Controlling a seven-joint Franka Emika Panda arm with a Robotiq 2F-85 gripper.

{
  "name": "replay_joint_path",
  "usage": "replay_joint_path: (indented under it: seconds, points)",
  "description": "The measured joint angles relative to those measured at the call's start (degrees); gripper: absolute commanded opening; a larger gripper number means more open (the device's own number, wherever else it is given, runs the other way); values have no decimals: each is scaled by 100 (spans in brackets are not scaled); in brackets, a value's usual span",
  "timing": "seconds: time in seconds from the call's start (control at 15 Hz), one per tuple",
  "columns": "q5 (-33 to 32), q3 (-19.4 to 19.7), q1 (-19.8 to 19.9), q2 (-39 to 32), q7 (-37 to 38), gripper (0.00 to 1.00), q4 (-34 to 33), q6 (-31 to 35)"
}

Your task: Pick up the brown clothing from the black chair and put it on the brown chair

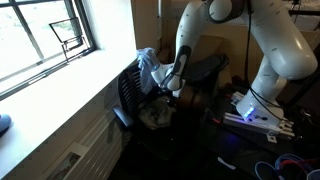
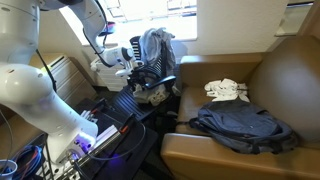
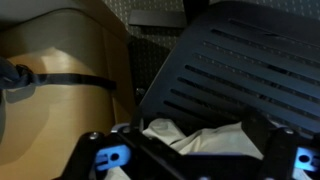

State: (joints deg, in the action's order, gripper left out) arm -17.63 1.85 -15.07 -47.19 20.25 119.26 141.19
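The black slatted chair stands under the window and fills much of the wrist view. A pale brownish garment lies crumpled on its seat. It also shows in an exterior view and in the wrist view. My gripper hangs low over the seat, right above this cloth, as the exterior view also shows. In the wrist view the fingers stand wide apart with the cloth bunched between them. The brown chair is at the right.
A grey-blue garment is draped over the black chair's back. On the brown chair's seat lie a white cloth and a dark grey backpack. The robot base with cables stands close beside the black chair. A window sill runs behind.
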Motion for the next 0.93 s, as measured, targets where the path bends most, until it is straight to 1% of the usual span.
replay_joint_path:
  seconds: [0.13,0.2,0.33,0.4,0.53,0.73,0.93]
  points:
    - [1,144,-290,-262,60,100,-355,-427]
    - [1,174,-377,-325,86,100,-448,-500]
    - [7,191,-445,-348,101,100,-499,-531]
    - [67,191,-444,-353,158,100,-501,-423]
    - [361,166,-392,-425,240,100,-540,4]
    - [725,162,-381,-788,441,100,-718,861]
    - [911,295,-554,-1255,792,100,-945,1734]
